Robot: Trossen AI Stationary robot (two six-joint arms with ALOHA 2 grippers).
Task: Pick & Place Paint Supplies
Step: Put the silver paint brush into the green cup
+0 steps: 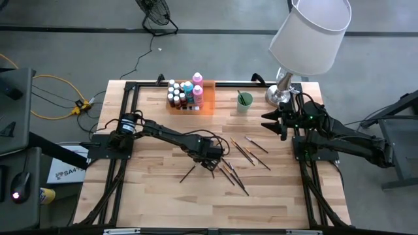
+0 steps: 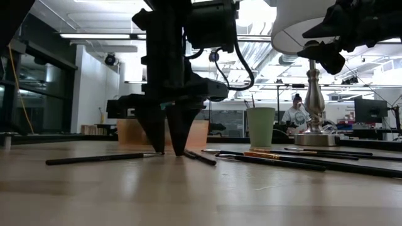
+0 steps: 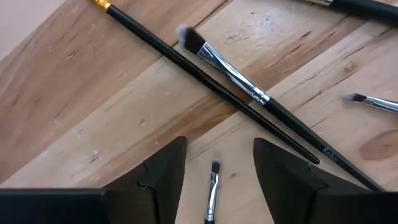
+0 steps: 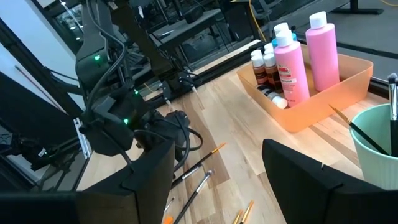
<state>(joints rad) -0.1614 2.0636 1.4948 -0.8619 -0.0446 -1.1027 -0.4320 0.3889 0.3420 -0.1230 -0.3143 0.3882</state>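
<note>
Wooden worktop point(image 1: 163, 196) holds scattered paintbrushes point(image 1: 236, 168); left pincer point(image 1: 212, 164) spread, tips down astride one small brush point(image 3: 212, 190). Right pincer point(image 1: 273, 121) spread, raised near lamp point(image 1: 307, 39). Paint bottles point(image 1: 186, 93) sit in orange tray point(image 1: 208, 108).

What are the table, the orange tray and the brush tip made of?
The table looks like pale wood: it shows planks and grain. The orange tray seems to be see-through plastic, smooth and slightly glossy. The brush has soft-looking bristles, a shiny metal-looking collar and a glossy black handle, maybe painted wood.
</note>
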